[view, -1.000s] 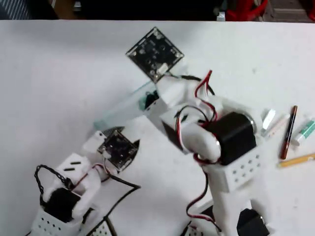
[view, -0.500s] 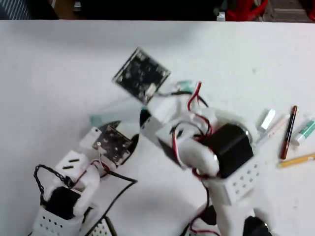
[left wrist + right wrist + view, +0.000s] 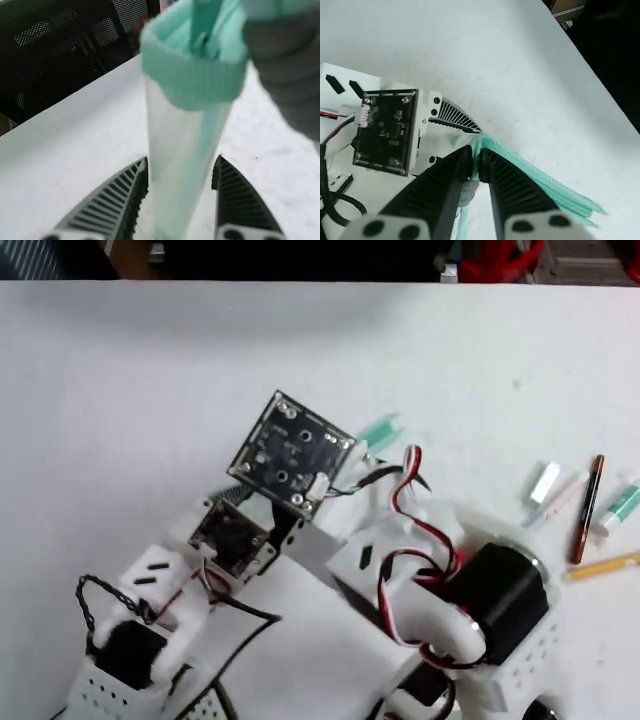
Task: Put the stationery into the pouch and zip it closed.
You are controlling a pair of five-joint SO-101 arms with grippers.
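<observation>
The pouch [image 3: 185, 125], clear plastic with mint-green trim, runs out from between the fingers of my left gripper [image 3: 180, 167], which stand open on its two sides. My right gripper [image 3: 476, 152] is shut on the pouch's green zipper edge [image 3: 535, 185], close to a ribbed finger [image 3: 455, 116] of the left gripper. In the high view both wrists meet mid-table and cover most of the pouch. Just a green end [image 3: 378, 430] sticks out. The stationery lies on the table at the right: a dark pen [image 3: 587, 508], a yellow pencil [image 3: 605, 565], a white marker [image 3: 545, 481] and a green-and-white piece [image 3: 620, 505].
The white table [image 3: 120, 370] stretches bare to the left and far side. The right arm's big motor block [image 3: 495, 605] stands between the pouch and the stationery. Loose black cable [image 3: 250, 615] trails by the left arm's base.
My right gripper has slid along the pouch toward the left gripper, so the wrists now almost touch. The pouch's green far end is still in sight. The left arm barely moved.
</observation>
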